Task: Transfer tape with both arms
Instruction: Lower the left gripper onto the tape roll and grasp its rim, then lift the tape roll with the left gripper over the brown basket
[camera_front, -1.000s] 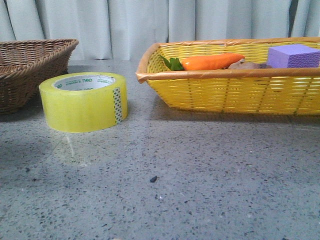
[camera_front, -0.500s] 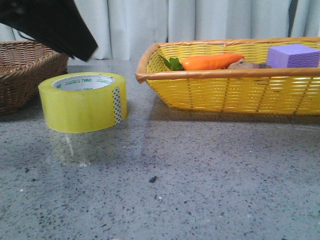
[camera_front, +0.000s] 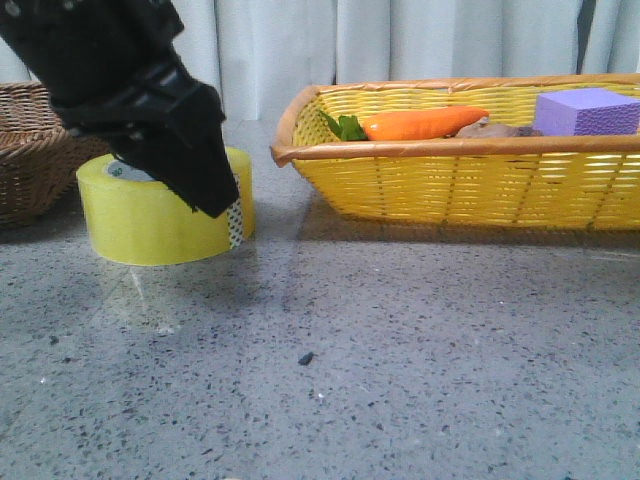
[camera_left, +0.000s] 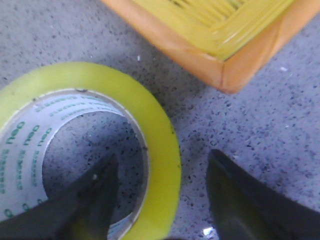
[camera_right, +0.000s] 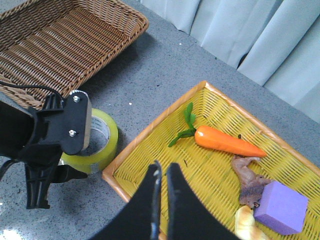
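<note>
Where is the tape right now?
In the front view, the tape sits on the table at left, between the brown basket and yellow basket, under the left gripper.

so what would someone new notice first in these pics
The black left gripper straddling the wall of the yellow tape on the grey table, one finger inside the core. Then the yellow basket to the right, holding an orange carrot and a purple block.
</note>
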